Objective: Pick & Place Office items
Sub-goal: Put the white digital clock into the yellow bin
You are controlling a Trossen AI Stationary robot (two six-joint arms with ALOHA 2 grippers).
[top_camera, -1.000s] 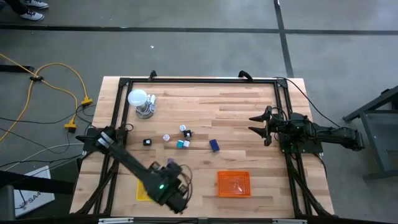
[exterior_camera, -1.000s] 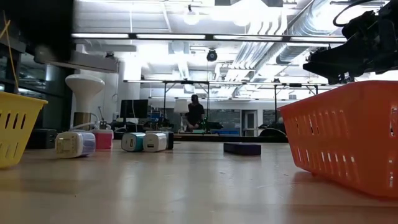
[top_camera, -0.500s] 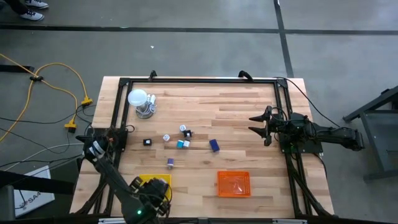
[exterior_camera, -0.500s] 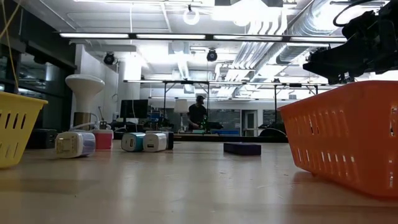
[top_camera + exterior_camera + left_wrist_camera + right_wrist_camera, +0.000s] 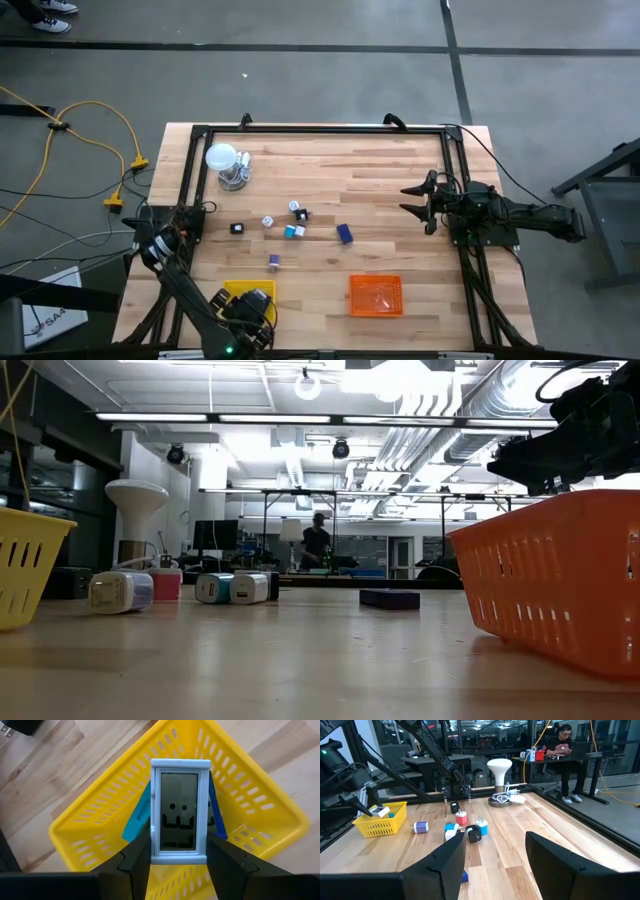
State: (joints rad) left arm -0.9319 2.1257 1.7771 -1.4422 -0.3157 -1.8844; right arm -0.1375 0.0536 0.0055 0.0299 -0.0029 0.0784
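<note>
— Where do the arms stand over the desk (image 5: 400, 215)?
— The left arm reaches along the desk's near left edge, its left hand (image 5: 248, 312) poised above the yellow mesh tray (image 5: 232, 293). The right arm lies level at the right edge, its right hand (image 5: 416, 200) pointing inward with its fingers (image 5: 554, 865) spread apart around nothing.
— And the left hand?
— Its two dark fingers (image 5: 136, 860) clamp a small white-framed digital clock (image 5: 180, 810) by its sides, upright over the tray's middle; a blue piece shows just behind the clock.
— The other trays and pieces?
— An orange mesh tray (image 5: 375, 295) sits near the front edge, right of the yellow one. A white globe lamp (image 5: 222, 158) stands at the far left corner. The loose office items (image 5: 292, 222) cluster mid-desk, well apart from both hands: a dark blue block (image 5: 344, 233), teal and white cubes (image 5: 292, 231), a black cube (image 5: 237, 228), and a purple roll (image 5: 274, 261) nearest the yellow tray.
</note>
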